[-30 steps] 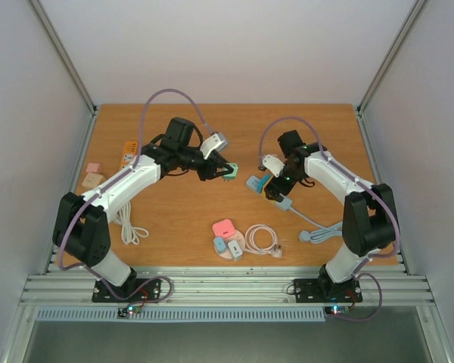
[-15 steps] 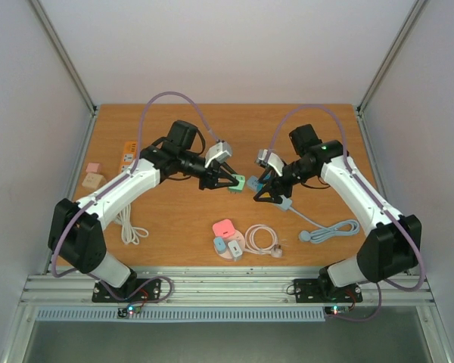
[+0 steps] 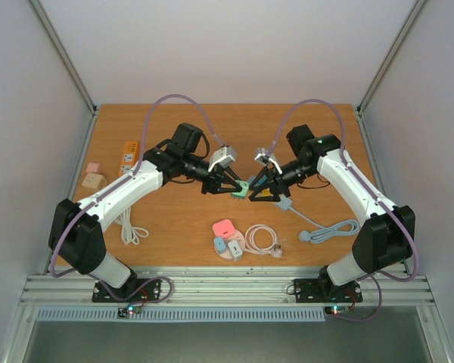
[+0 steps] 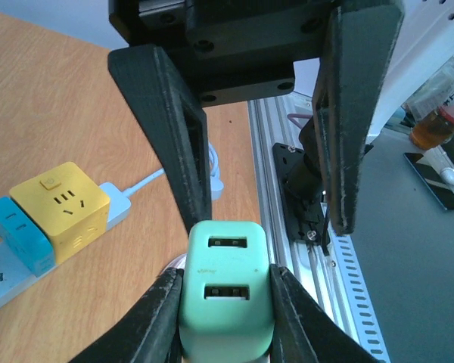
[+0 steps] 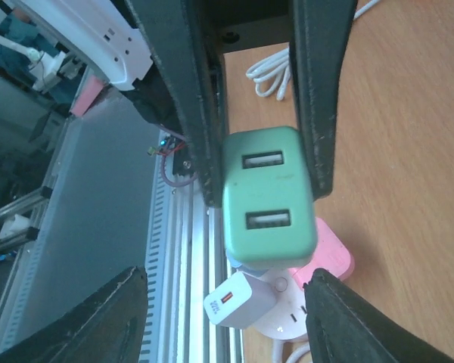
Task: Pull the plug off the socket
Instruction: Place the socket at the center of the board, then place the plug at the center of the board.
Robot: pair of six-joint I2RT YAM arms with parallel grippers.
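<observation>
A mint-green USB plug (image 4: 227, 295) hangs in the air over mid-table, clear of any socket, with my left gripper (image 4: 227, 276) shut on its sides. The top view shows the plug (image 3: 242, 190) between my left gripper (image 3: 233, 187) and my right gripper (image 3: 255, 190), which face each other tip to tip. From the right wrist, the plug (image 5: 268, 193) sits just past my right gripper (image 5: 223, 276), whose fingers stand apart with nothing between them. A light-blue socket strip (image 3: 285, 203) lies below the right gripper, with a yellow cube (image 4: 60, 208) and a blue cube (image 4: 11, 234) on it.
A round white socket (image 3: 231, 243) near the front holds a pink plug (image 3: 225, 227) and a white charger (image 5: 242, 299). Beside it lies a coiled white cable (image 3: 262, 240). An orange strip (image 3: 129, 153), two small blocks (image 3: 93, 174) and a white cord (image 3: 129, 227) lie at the left.
The left gripper carried the green plug rightward toward mid-table. The right gripper swung left off the strip to meet it, and its fingers have drawn closer together.
</observation>
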